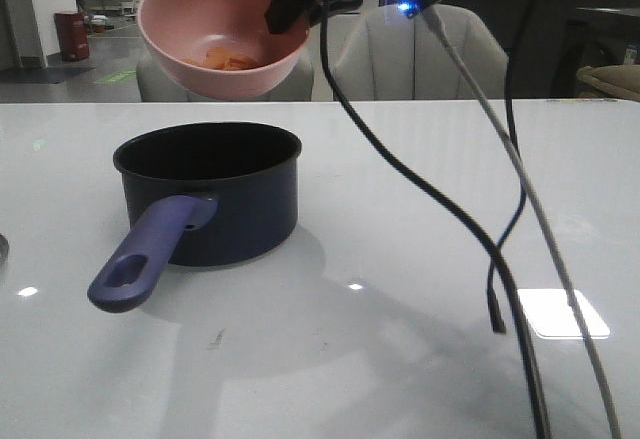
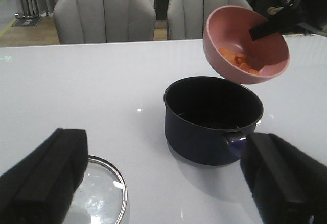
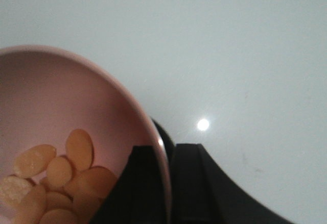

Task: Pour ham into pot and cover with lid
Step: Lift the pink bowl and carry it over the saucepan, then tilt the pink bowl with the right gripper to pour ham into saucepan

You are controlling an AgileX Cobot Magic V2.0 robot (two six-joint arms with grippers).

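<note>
Right pincer (image 3: 166, 183): pinched on pink bowl (image 1: 222, 34) rim, held tilted above pot (image 1: 210, 194). Left pincer (image 2: 163, 183): spread, empty. Tabletop (image 1: 420, 189): pot standing. Lid (image 2: 102, 193): flat, by left pincer. Ham (image 2: 240, 63): unpoured; further tipping is judged needed.

Front and left-wrist views, both on pot (image 1: 215, 194).
</note>
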